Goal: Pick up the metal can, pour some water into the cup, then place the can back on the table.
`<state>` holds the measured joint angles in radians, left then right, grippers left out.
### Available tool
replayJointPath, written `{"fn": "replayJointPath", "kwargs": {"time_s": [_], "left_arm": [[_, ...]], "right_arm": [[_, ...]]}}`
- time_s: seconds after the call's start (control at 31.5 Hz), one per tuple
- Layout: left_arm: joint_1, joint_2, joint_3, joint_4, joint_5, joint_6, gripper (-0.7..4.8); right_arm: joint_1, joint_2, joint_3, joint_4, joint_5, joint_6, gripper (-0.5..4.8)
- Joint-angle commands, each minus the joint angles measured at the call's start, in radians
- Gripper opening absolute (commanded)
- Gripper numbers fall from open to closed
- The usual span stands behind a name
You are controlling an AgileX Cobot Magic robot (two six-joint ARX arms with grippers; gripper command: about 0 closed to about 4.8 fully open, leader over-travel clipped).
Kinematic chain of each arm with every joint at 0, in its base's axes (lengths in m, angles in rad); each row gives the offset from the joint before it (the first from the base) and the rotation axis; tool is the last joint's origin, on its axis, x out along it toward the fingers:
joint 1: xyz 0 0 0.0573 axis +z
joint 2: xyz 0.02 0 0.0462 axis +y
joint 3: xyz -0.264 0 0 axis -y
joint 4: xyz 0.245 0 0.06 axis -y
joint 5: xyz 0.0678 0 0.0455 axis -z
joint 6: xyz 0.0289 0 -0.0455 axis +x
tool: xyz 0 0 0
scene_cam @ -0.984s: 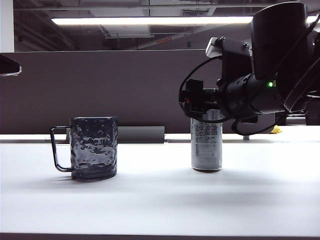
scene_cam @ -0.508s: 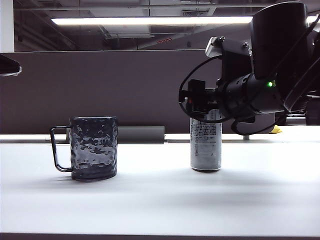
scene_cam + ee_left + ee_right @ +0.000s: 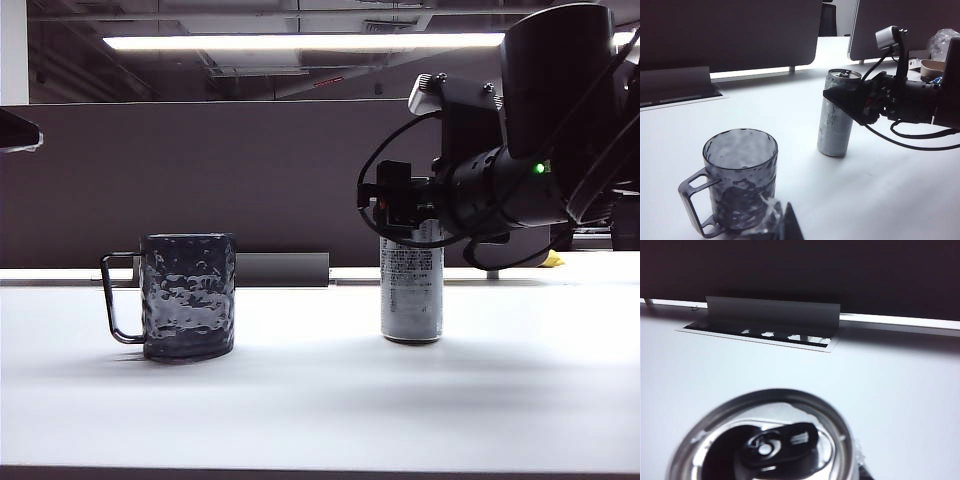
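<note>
Blocks of small black print are seen on the side of the metal can (image 3: 411,290), but the letters are too small and blurred to be read; no other text, brand, number or sign can be made out

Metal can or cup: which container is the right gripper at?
The metal can: the right gripper brackets its top, while the cup stands apart.

You can't see the right gripper (image 3: 408,205) fingers clearly: they cover the metal can (image 3: 412,292) top. The wrist view cuts off the blurred can's lower rim, and the left gripper (image 3: 785,227) shows only a tip.
</note>
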<state>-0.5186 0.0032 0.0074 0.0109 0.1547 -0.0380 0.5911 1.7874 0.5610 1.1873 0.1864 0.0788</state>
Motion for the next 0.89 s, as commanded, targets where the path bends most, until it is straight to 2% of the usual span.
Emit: {"fn": "replayJointPath", "kwargs": {"time_s": [0.03, 0.48, 0.6, 0.89], "left_arm": [[0.002, 0.001, 0.001, 0.012, 0.003, 0.001, -0.05], [0.002, 0.001, 0.001, 0.011, 0.003, 0.001, -0.05], [0.002, 0.001, 0.001, 0.012, 0.003, 0.001, -0.05], [0.002, 0.001, 0.001, 0.012, 0.003, 0.001, -0.05]], "right_arm": [[0.001, -0.003, 0.003, 0.013, -0.005, -0.005, 3.05], [0.001, -0.003, 0.003, 0.014, -0.005, -0.005, 3.03], [0.001, -0.003, 0.003, 0.014, -0.005, -0.005, 2.39], [0.002, -0.004, 0.003, 0.021, -0.005, -0.034, 2.39]]}}
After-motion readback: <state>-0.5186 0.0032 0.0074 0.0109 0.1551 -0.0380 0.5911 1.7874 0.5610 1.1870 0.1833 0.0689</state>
